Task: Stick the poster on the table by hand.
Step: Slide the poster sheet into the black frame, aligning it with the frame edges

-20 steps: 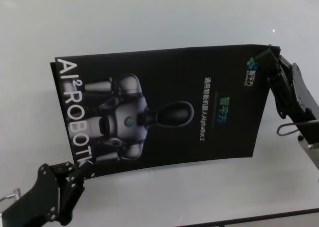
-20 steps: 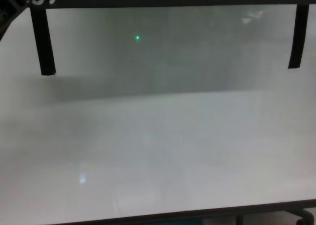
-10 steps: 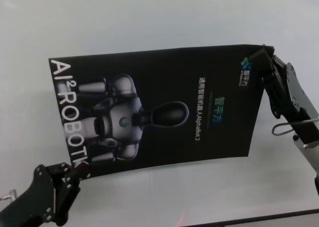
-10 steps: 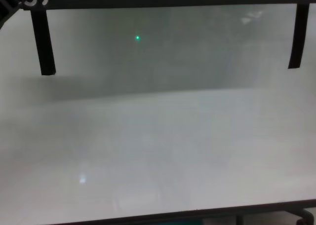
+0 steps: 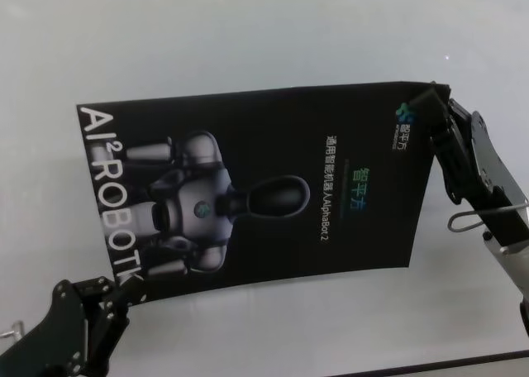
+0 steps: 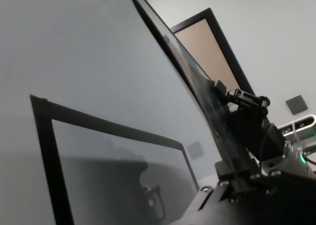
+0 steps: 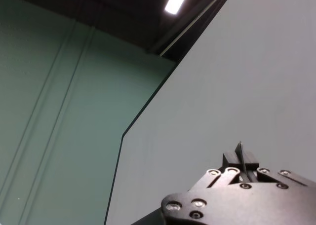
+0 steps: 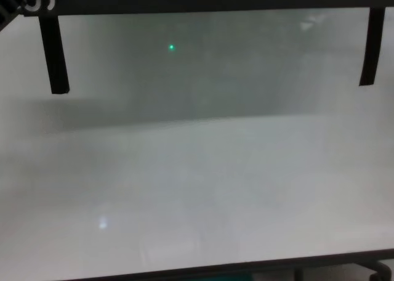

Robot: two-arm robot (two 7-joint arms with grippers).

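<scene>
Poster [image 5: 248,195]: mid-frame, held aloft over the table [image 5: 248,38] — drifted slightly left and lower (not yet stuck down).
Left gripper [image 5: 124,288]: clamped on lower-left corner.
Right gripper [image 5: 436,116]: pinching upper-right corner — lowering apparently under way.

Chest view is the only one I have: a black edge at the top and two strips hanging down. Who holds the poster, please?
Observer: Both hands do. The left hand grips the poster at its near left corner.
Operator: And the right one?
Observer: The right hand grips the far right corner. The right wrist view shows a thin edge clamped between its fingers.
Operator: Which side faces up?
Observer: The printed side, with the robot image, faces the head camera.
</scene>
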